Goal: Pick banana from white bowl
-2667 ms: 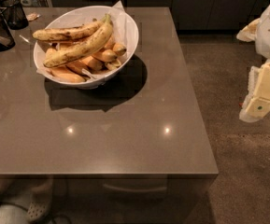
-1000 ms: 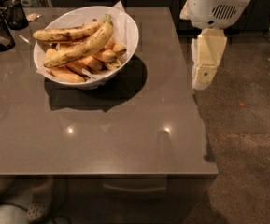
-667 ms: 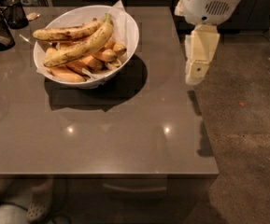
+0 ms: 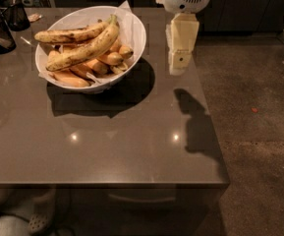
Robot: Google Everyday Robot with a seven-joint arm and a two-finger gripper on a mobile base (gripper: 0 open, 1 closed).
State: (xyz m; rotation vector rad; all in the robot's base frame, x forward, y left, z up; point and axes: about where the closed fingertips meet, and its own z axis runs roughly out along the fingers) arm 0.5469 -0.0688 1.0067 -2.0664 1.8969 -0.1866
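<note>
The white bowl [image 4: 136,31], lined with white paper, stands on the brown table at the back left. The banana [image 4: 85,48], long, thick and brown-speckled with a greenish stem, lies on top of the fruit in it. A slimmer, browner banana [image 4: 68,35] lies behind it, and small orange-yellow bananas [image 4: 104,60] lie below. My gripper [image 4: 177,67], cream-coloured, hangs above the table just right of the bowl, apart from the fruit.
The brown table [image 4: 107,141] has its right edge just under the arm; grey floor lies beyond it. Dark cups and clutter [image 4: 4,21] stand at the table's back left corner. The arm's shadow [image 4: 193,117] falls on the table's right side.
My arm has swung in from the far right over the floor to above the table's right side, and has kept moving left toward the bowl. The bowl and bananas have not moved.
</note>
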